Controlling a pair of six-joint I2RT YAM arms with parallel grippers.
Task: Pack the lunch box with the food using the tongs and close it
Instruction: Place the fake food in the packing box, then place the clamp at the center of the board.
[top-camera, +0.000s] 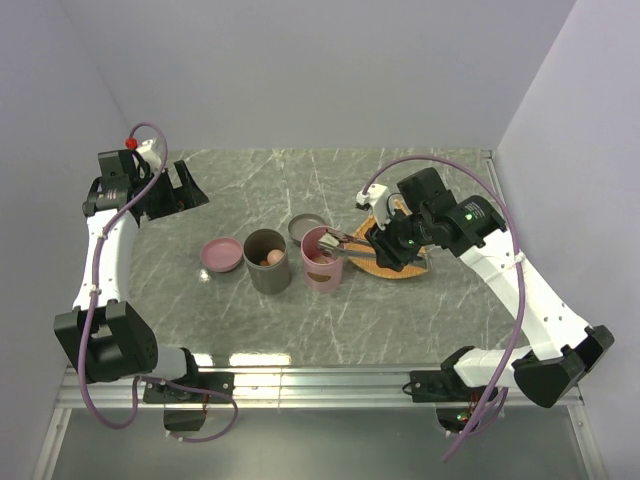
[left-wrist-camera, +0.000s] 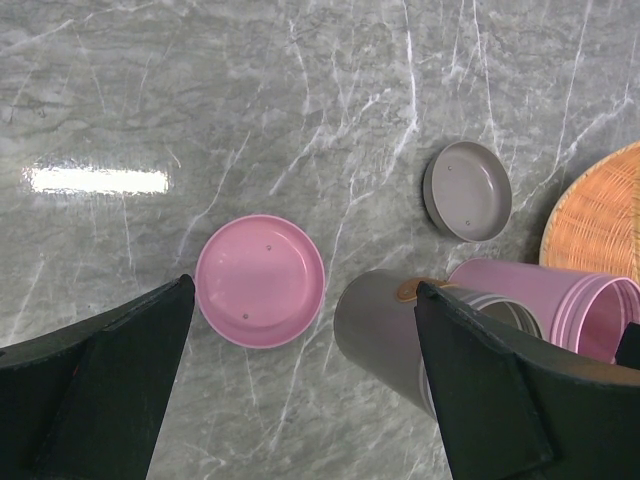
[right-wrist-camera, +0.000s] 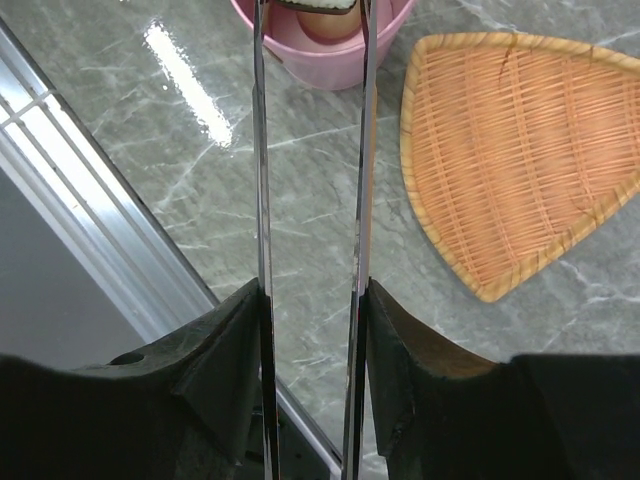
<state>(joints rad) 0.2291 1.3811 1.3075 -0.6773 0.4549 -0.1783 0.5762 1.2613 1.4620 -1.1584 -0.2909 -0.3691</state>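
Tongs (right-wrist-camera: 262, 150) are in the right jaws, which are clamped on both arms from the outside. In the right wrist view the two arms run straight to 12 o'clock with a gap between them, and the tips sit over the mouth of the pink cup (right-wrist-camera: 330, 70). There's a dark bit between the tips, but it's cut off by the frame edge so I can't tell what it is. A beige ball (right-wrist-camera: 322, 25) sits down inside the pink cup.

From the top camera, the pink cup stands about mid-desk. The grey cup (top-camera: 262, 275) is just beside it at 9 o'clock, with an orange-ish ball (top-camera: 273, 258) inside. Both cups are uncovered. The grey lid (top-camera: 300, 226) lies just beside the pink cup at 11 o'clock. The pink lid (top-camera: 221, 254) lies at 9 o'clock of the grey cup, close but not touching. The woven tray (right-wrist-camera: 520, 140) is at 3 o'clock of the pink cup, flat on the desk (top-camera: 250, 330), partly under the right arm.

The left jaws are way off at the desk's 10 o'clock corner, wide apart and holding nothing. In their wrist view the black fingers (left-wrist-camera: 110, 390) frame the pink lid and the grey cup from above.
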